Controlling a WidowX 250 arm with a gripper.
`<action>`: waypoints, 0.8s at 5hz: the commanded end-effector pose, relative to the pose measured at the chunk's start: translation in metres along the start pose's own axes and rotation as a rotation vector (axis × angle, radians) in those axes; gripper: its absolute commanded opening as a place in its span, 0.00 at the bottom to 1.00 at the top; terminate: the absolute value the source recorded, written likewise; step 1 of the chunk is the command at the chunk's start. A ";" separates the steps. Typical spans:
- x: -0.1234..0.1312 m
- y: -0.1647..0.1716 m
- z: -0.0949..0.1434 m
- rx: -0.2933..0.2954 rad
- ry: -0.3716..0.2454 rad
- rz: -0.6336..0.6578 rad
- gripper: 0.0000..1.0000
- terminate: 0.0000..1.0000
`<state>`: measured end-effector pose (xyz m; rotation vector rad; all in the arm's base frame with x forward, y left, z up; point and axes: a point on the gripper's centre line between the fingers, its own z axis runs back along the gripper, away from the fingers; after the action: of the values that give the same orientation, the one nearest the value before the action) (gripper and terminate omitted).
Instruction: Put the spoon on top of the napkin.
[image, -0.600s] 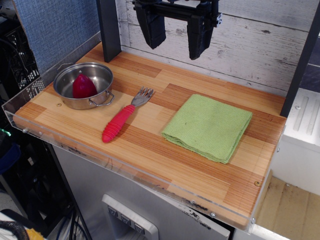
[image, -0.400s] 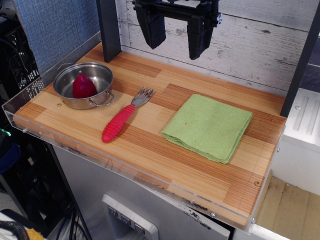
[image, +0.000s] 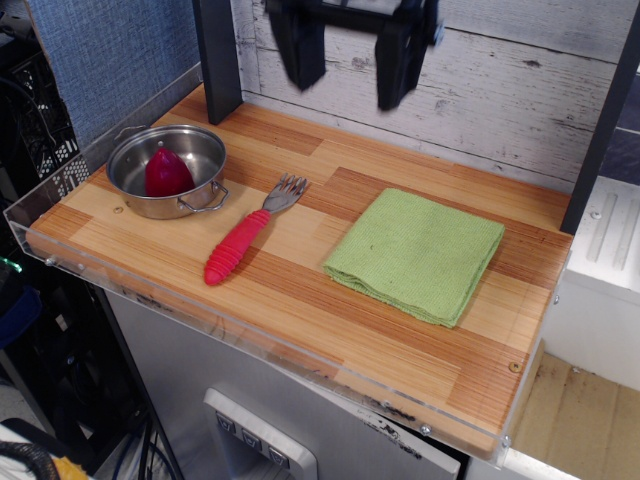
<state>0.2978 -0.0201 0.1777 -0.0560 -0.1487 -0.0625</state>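
At twelve o'clock above the wooden desk (image: 300, 300), the black gripper (image: 348, 70) hangs spread open; the red-handled spoon (image: 245, 240) lies at nine o'clock from the folded light-green cloth napkin (image: 415, 255).

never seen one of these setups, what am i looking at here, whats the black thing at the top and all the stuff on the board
This is one camera looking down from the front at a small wooden table. The black thing at the top is the robot arm's claw: two dark fingers hanging above the table, spread apart, holding nothing. It looks a bit blurred. On the table lie a utensil with a red ribbed handle and a tined metal head, the spoon, and to its right a folded green napkin, apart from it. At the left stands a small metal pot with a dark red egg-shaped object inside. The spoon is not yet on the napkin.
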 end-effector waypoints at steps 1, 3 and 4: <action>-0.015 0.047 0.021 0.063 -0.060 0.075 1.00 0.00; -0.059 0.094 -0.022 0.167 0.046 0.034 1.00 0.00; -0.068 0.100 -0.053 0.148 0.032 0.070 1.00 0.00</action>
<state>0.2426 0.0783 0.0994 0.0740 -0.0852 0.0219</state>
